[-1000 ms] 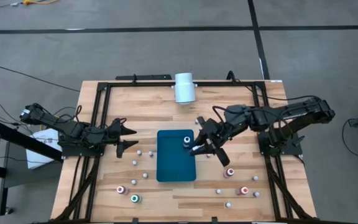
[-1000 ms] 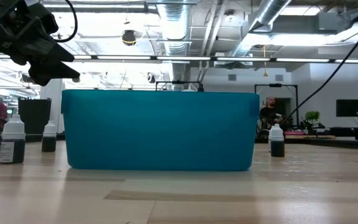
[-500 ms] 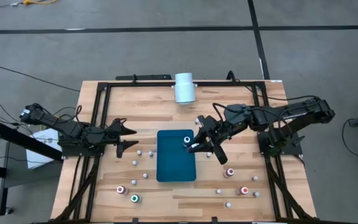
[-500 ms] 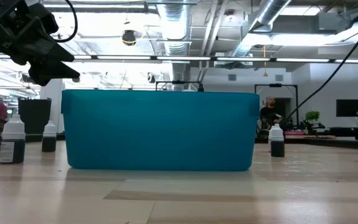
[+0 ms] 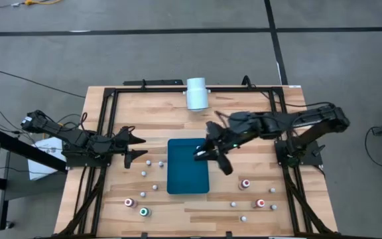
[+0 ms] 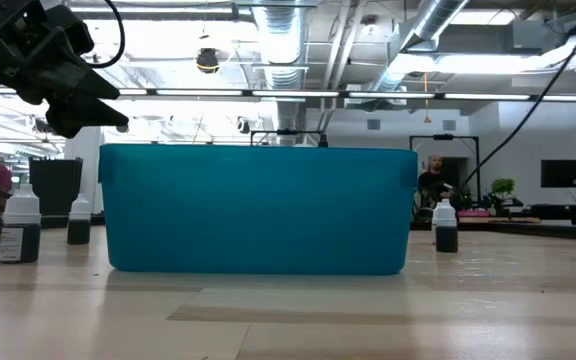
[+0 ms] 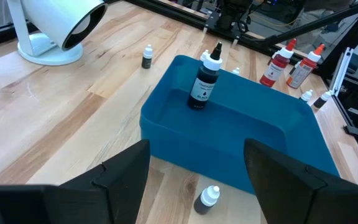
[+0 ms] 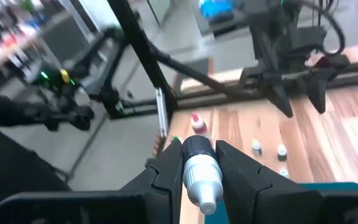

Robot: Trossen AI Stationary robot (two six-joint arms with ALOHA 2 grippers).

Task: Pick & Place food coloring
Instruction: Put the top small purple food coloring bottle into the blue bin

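The food coloring is a set of tiny bottles scattered on the wooden table: red-topped ones at the near right, a green-topped one at the near left, and small whitish ones. One dark bottle with a white cap stands upright in the teal tray. My right gripper hovers over the tray's far right part, shut on another bottle. My left gripper waits open, left of the tray. My right gripper pinches a bottle's dark body between its two fingers. The cap's tip sticks out toward the wrist camera, and the bottle's body shows between the fingertips. The bottle is lifted clear, high above the tray.
A large white cylinder lies at the table's far edge. A black frame runs along the table's sides. In the left wrist view, two taller red bottles stand beyond the tray. People show in the room behind the table.
My right gripper, still shut on its bottle, has moved toward the table's left over the tray and has tipped a little. In the high view its arm now covers the bottle that stands in the tray. My left arm has kept still.
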